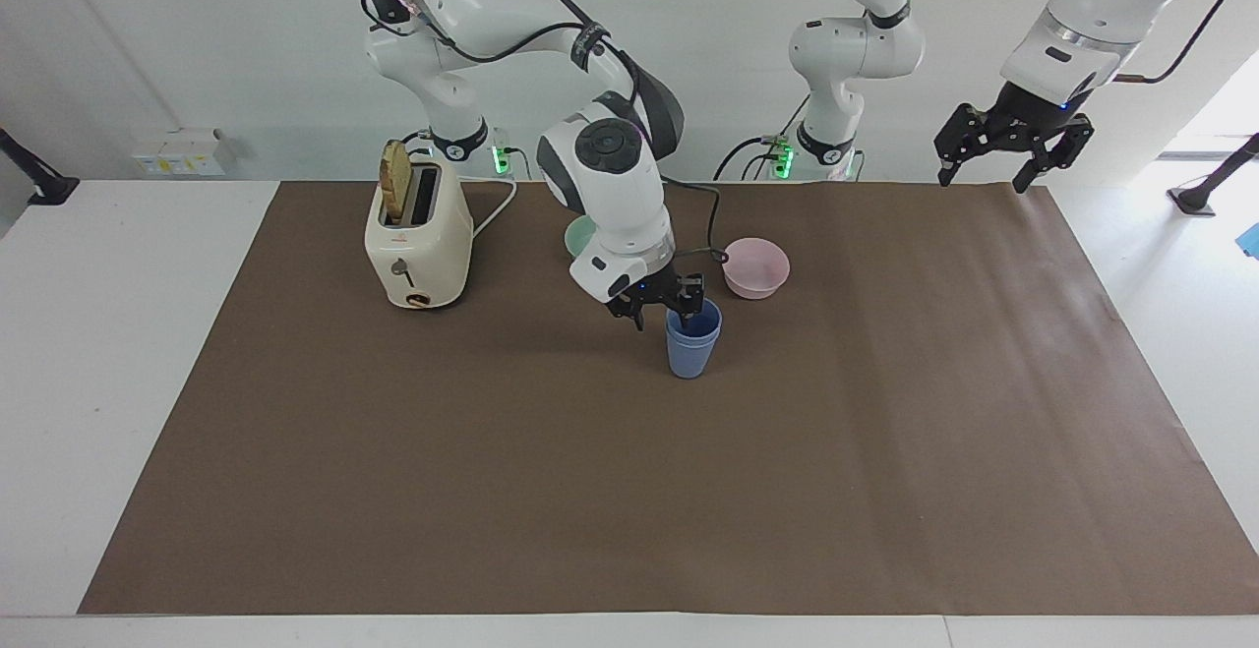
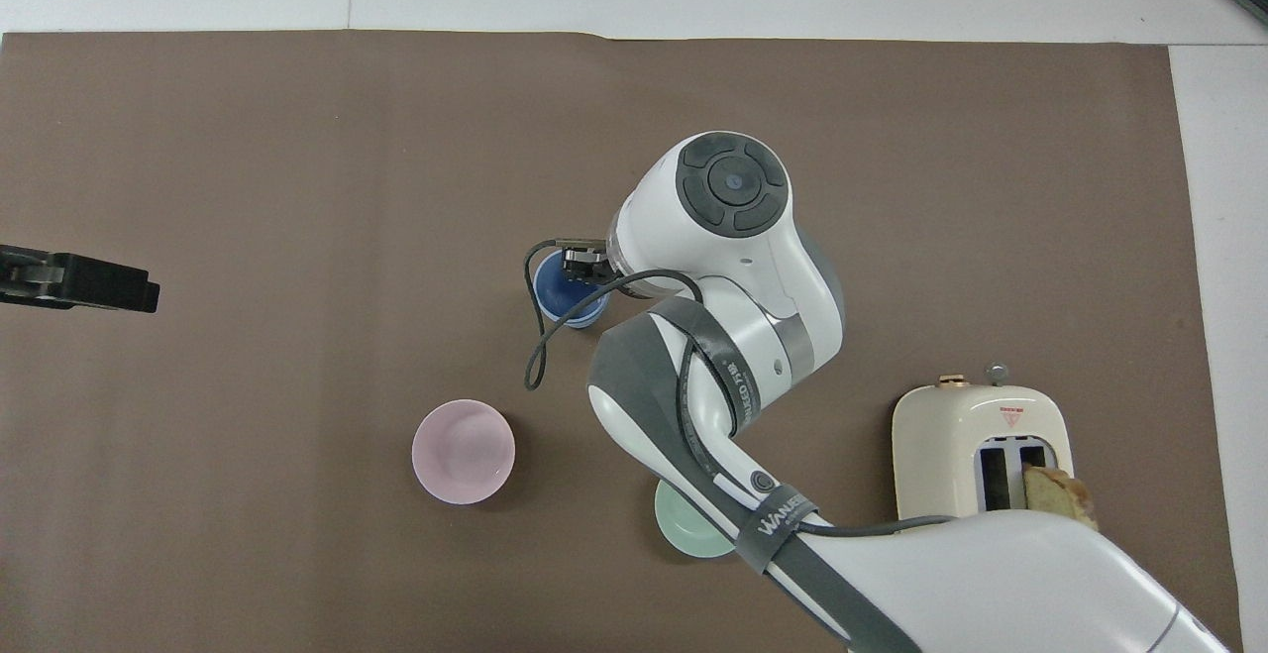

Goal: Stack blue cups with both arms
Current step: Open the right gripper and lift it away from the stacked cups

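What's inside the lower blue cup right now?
The other blue cup sits nested in the lower blue cup, only its rim band showing above. The right pincer hangs open at that rim. The nested cup's base is hidden by the outer wall.

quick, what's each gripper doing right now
Left gripper: open, empty, waiting over the table's edge.
Right gripper: open at the stacked blue cups, holding nothing.

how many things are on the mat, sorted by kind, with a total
blue cups: 2, one nested inside the other
bowls: 2, a pink bowl and a green bowl
toaster: 1, with a slice of toast in a slot
toast: 1
total: 6
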{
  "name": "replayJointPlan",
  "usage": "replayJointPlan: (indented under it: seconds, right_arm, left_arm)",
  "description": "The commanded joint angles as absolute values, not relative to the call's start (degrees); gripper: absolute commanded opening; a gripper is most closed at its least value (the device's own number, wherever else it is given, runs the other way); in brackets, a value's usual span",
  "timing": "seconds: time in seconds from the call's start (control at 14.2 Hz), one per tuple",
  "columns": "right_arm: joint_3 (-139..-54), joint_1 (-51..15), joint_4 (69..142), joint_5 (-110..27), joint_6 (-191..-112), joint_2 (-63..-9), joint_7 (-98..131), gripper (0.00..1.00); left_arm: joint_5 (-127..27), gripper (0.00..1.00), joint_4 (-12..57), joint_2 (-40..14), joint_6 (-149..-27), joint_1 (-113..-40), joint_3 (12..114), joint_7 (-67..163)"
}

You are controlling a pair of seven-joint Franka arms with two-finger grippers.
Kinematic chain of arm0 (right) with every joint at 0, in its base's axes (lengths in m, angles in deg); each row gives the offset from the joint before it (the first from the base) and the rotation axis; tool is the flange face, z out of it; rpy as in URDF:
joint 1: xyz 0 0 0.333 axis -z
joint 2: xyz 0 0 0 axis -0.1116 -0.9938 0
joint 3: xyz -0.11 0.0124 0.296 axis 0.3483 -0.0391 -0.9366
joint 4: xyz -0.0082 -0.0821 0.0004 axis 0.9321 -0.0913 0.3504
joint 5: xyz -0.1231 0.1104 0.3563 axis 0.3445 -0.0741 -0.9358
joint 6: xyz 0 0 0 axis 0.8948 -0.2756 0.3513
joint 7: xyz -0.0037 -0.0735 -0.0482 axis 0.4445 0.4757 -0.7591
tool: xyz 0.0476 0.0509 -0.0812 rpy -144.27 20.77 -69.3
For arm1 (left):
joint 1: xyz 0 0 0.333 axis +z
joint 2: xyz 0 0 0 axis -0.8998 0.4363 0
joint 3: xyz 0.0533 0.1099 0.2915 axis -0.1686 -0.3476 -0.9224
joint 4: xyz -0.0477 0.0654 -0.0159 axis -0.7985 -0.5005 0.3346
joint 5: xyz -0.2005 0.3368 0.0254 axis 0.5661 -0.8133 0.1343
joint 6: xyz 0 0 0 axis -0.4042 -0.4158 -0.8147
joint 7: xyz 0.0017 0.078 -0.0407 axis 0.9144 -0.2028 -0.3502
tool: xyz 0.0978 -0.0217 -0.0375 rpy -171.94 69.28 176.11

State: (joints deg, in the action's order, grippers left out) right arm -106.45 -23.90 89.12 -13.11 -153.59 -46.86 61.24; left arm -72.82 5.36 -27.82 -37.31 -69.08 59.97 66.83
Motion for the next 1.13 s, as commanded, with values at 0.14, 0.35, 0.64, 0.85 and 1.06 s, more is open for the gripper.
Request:
replayJointPlan:
  seconds: [0.14, 0.35, 0.64, 0.85, 1.06]
  right_arm:
    - [-106.55, -18.55, 86.50, -13.34, -149.60, -45.13, 58.90, 1.00]
    - [-106.29, -13.98, 81.57, -12.73, -140.02, -43.73, 51.88, 1.00]
    - [-106.20, -7.48, 81.47, -10.01, -135.34, -39.34, 41.96, 1.00]
    - [-106.02, -4.22, 81.47, -8.86, -131.22, -35.56, 38.25, 1.00]
    - [-106.03, -0.97, 81.47, -7.36, -127.78, -32.74, 34.55, 1.00]
  left_arm:
    - [-72.04, 1.00, 5.40, -28.44, -36.47, -68.44, 60.26, 66.54]
    - [-72.04, 1.00, 5.40, -28.44, -36.47, -68.44, 60.26, 66.54]
    - [-72.04, 1.00, 5.40, -28.44, -36.47, -68.44, 60.26, 66.54]
    - [-72.04, 1.00, 5.40, -28.44, -36.47, -68.44, 60.26, 66.54]
    - [-72.13, 1.00, 5.40, -28.44, -36.47, -68.35, 60.26, 66.54]
